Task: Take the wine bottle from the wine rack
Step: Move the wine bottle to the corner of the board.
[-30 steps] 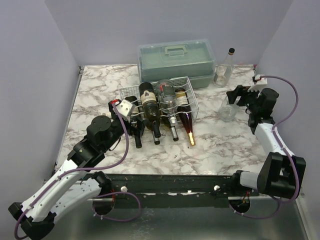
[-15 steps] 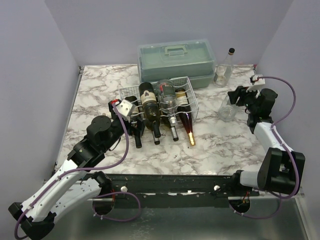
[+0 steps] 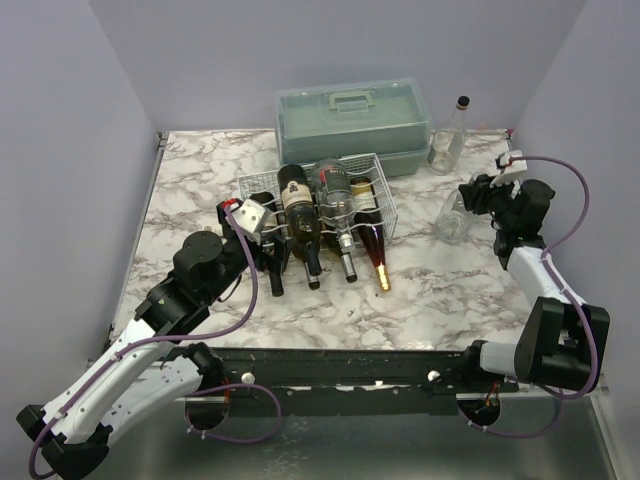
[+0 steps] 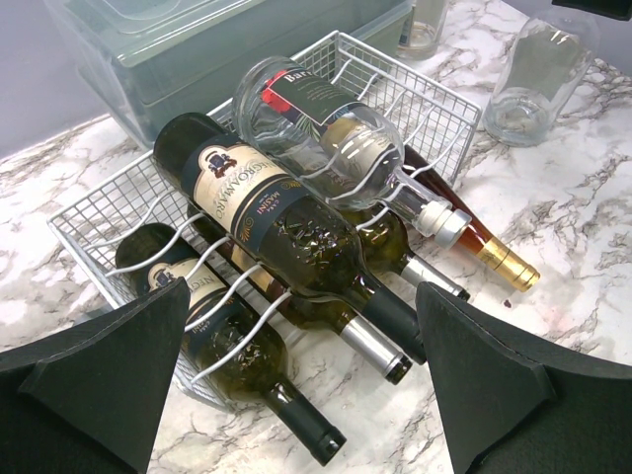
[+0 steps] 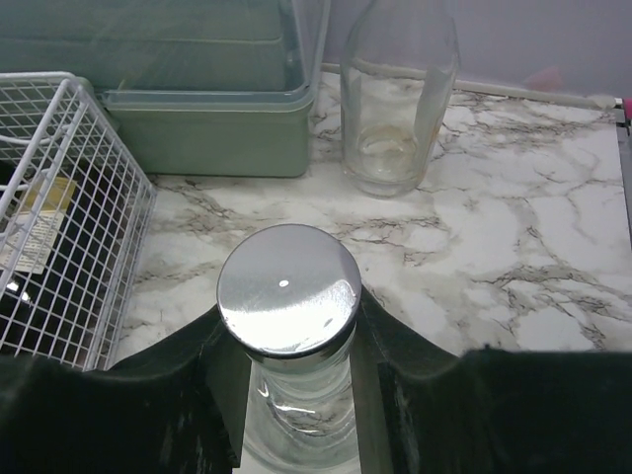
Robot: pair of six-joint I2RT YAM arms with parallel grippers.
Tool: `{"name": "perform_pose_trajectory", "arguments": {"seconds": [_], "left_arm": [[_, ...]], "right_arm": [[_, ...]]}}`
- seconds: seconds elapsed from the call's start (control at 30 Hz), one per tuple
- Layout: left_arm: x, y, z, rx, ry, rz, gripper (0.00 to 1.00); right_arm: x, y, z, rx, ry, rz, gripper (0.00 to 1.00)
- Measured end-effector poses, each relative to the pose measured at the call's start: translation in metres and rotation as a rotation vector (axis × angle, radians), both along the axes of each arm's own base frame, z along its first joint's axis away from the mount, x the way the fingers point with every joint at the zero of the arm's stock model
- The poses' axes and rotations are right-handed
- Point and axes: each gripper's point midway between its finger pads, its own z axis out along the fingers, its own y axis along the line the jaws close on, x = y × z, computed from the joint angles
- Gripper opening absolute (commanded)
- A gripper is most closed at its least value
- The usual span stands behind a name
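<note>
The white wire wine rack (image 3: 252, 184) holds several wine bottles lying with necks toward me; a dark labelled bottle (image 4: 267, 212) and a clear one (image 4: 331, 128) lie on top. My left gripper (image 3: 258, 240) hovers open at the rack's front left, its fingers wide on either side of the bottle necks (image 4: 301, 296). To the right of the rack a clear glass bottle (image 3: 453, 222) with a silver cap (image 5: 288, 288) stands upright on the marble. My right gripper (image 5: 291, 365) is shut on its neck just under the cap.
A grey-green plastic case (image 3: 352, 115) with a handle stands behind the rack. Another clear bottle (image 3: 447, 140) stands upright at the back right, beyond the held one. The rack's corner (image 5: 59, 197) is just left of my right gripper. Walls enclose the table.
My right gripper's jaws have drawn together onto the clear bottle's neck and the wrist has barely moved. The left arm and rack bottles have not moved.
</note>
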Motion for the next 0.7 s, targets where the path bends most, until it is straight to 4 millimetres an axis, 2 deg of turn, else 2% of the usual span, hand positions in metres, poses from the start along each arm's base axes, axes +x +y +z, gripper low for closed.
{"name": "perform_pose_trajectory", "arguments": {"seconds": [0.2, 0.47, 0.7], "left_arm": [[0.0, 0.0, 0.0, 0.0, 0.0, 0.0, 0.99], [0.0, 0.0, 0.0, 0.0, 0.0, 0.0, 0.99], [0.0, 0.0, 0.0, 0.0, 0.0, 0.0, 0.99]], "right_arm": [[-0.002, -0.003, 0.0, -0.017, 0.001, -0.013, 0.04], [-0.001, -0.012, 0.001, -0.04, 0.01, -0.063, 0.01], [0.011, -0.024, 0.002, -0.064, 0.041, -0.107, 0.0]]}}
